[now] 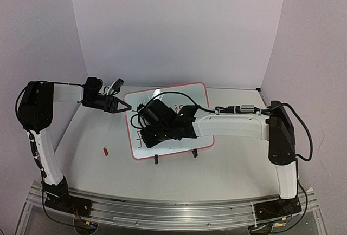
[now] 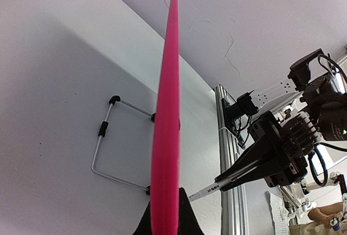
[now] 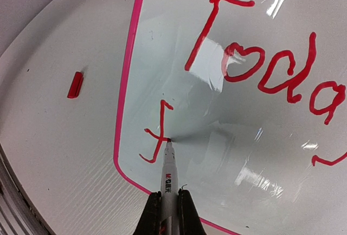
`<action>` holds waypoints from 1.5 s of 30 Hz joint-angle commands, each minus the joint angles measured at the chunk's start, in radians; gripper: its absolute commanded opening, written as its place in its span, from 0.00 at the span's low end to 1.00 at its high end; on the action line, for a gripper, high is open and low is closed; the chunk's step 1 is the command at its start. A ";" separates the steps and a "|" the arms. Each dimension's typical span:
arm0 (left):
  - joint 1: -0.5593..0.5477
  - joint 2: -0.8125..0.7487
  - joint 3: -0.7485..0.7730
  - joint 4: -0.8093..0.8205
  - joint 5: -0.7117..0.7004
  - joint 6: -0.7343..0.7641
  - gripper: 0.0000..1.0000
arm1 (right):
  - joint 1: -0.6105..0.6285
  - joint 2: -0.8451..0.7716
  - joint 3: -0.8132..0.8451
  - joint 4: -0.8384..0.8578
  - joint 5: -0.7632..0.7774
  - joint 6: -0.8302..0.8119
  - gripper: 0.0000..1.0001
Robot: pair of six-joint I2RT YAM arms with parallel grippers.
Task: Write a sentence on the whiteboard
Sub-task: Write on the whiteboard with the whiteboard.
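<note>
- white table (image 1: 227, 159) and pale walls are seen all around.
- the whiteboard (image 1: 168, 145) is stood near the middle of the table and leaned back a bit. its pink frame and two small black feet (image 1: 156, 159) are seen at the near edge.
- the left gripper (image 1: 126, 106) is closed tight on the left edge of the whiteboard. in the left wrist view, the pink frame is pinched between its dark fingers (image 2: 145, 225).
- the right gripper (image 3: 169, 205) is closed around a marker (image 3: 168, 170), which is held over the lower left part of the whiteboard.
- the marker tip is pressed on the whiteboard, right at a small red mark shaped like an "f".
- "toda" is written in big red letters above that mark.
- a little red cap (image 3: 75, 85) is seen lying on the table, left of the whiteboard and not touching it.
- a wire stand (image 2: 100, 148) is seen behind the whiteboard.
</note>
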State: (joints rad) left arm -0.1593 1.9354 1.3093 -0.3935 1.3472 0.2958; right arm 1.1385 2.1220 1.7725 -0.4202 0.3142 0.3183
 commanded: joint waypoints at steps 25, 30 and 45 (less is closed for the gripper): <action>-0.037 0.036 0.010 -0.025 -0.097 0.088 0.00 | -0.020 -0.081 -0.017 -0.004 -0.042 0.003 0.00; -0.037 0.035 0.008 -0.025 -0.094 0.088 0.00 | -0.023 -0.063 -0.006 -0.004 -0.033 0.002 0.00; -0.036 0.030 0.007 -0.024 -0.088 0.089 0.00 | -0.039 -0.007 0.015 -0.024 -0.040 0.020 0.00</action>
State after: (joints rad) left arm -0.1593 1.9366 1.3094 -0.3938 1.3510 0.2962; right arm 1.1060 2.0916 1.7542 -0.4370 0.2609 0.3268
